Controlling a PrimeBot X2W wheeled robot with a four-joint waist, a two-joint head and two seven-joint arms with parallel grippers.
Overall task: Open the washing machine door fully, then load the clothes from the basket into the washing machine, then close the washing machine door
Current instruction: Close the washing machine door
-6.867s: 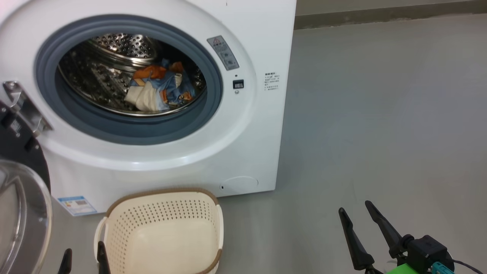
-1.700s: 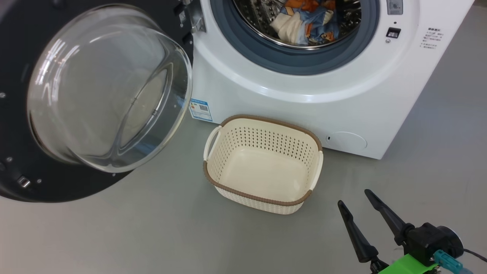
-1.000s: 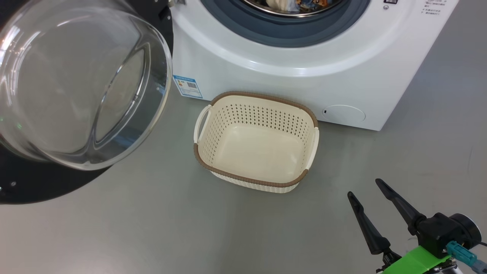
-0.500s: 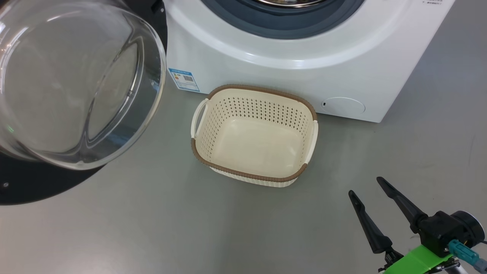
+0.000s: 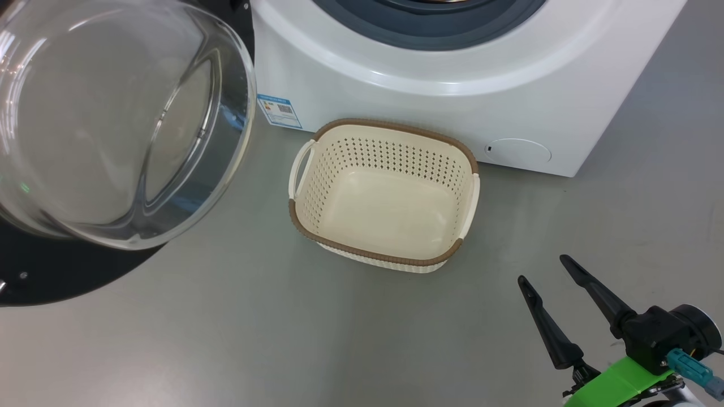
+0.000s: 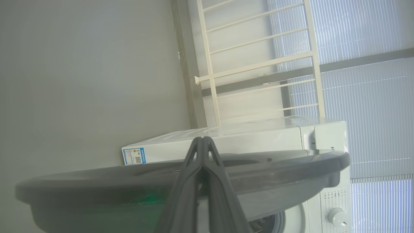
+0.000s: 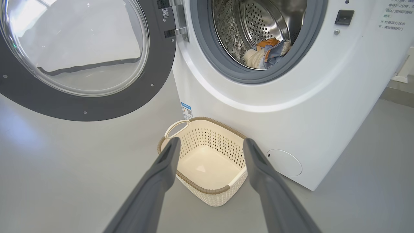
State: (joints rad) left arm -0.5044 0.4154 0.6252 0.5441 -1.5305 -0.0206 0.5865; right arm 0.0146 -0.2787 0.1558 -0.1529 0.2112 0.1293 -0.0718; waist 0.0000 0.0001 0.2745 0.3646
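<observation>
The washing machine door (image 5: 113,118) hangs wide open at the left, its glass bowl bulging toward me inside the black rim (image 7: 97,106). The clothes (image 7: 266,53) lie in the steel drum of the washing machine (image 5: 452,73). In front of the machine, the basket (image 5: 373,257) sits empty on the floor. My right gripper (image 5: 543,269) hovers open at the lower right, short of the basket (image 7: 200,187), holding nothing. My left gripper (image 6: 202,139) is shut and empty by the door's outer side (image 6: 97,181); contact cannot be told.
Grey floor surrounds the basket and spreads right of the machine. A blue label sticker (image 5: 279,111) and a round flap (image 5: 519,151) mark the machine's lower front. The left wrist view has a white rack (image 6: 258,64) and window blinds behind the machine.
The head camera has tilted a little, so the drum opening has slid out of the top of its picture. Door and basket keep their places and states; my left gripper has shut, and my right one is still open.
</observation>
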